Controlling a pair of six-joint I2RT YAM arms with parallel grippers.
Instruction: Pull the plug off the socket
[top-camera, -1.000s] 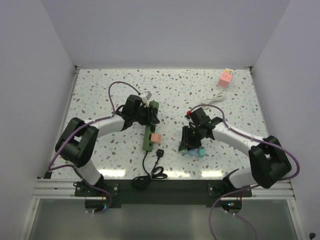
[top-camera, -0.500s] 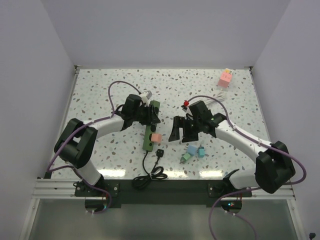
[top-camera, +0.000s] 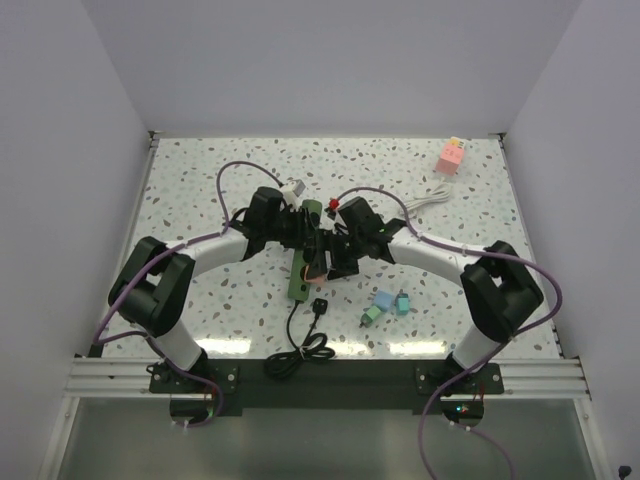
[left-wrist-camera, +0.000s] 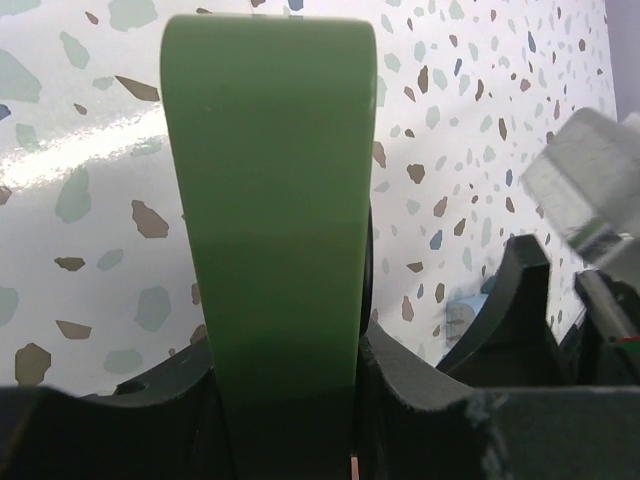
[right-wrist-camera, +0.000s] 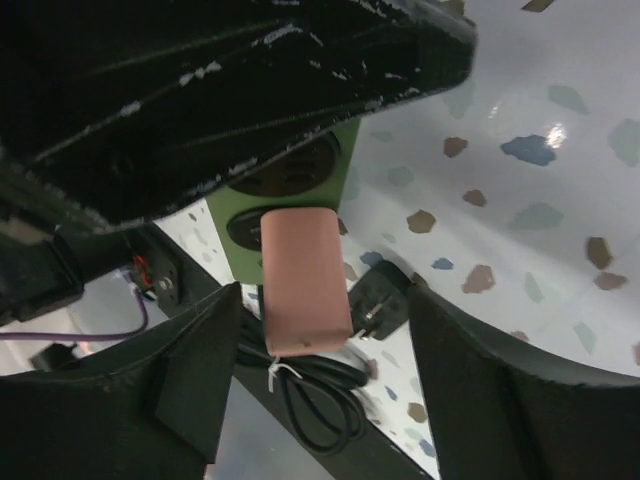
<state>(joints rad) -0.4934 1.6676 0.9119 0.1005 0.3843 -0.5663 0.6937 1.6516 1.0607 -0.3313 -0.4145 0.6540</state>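
1. Power strip (top-camera: 297, 287): dark green, long and narrow. It was held in the left gripper with its outlet face turned toward the right arm, running lengthwise away from the arm bases.
2. Thin black cord (top-camera: 300, 348): it left the power strip's near end and lay coiled a little beyond that end. A black plug (top-camera: 320, 305) rested just beside the same end.
3. Pink plug (right-wrist-camera: 305, 280): blocky, seated in an outlet on the power strip's near half and standing up from its face.
4. Left fingers (top-camera: 298, 230): clamped on the power strip's far half, one finger against each long side.
5. Right fingers (top-camera: 332, 262): spread apart and straddling the pink plug, one finger on each side. A gap showed on at least one side, and nothing was gripped.
6. Clear-and-white connector (top-camera: 293, 188): it was mounted at the left arm's wrist, on that arm's own cable.
7. Small teal and green adapters (top-camera: 382, 300): three lay clustered to the right of the power strip's near end, apart from it.
8. White cable (top-camera: 432, 197): it lay loose, well to the right of the power strip's far end.
9. Pink-and-yellow adapter (top-camera: 451, 156): it sat farther off than the white cable, in the same direction from the power strip.
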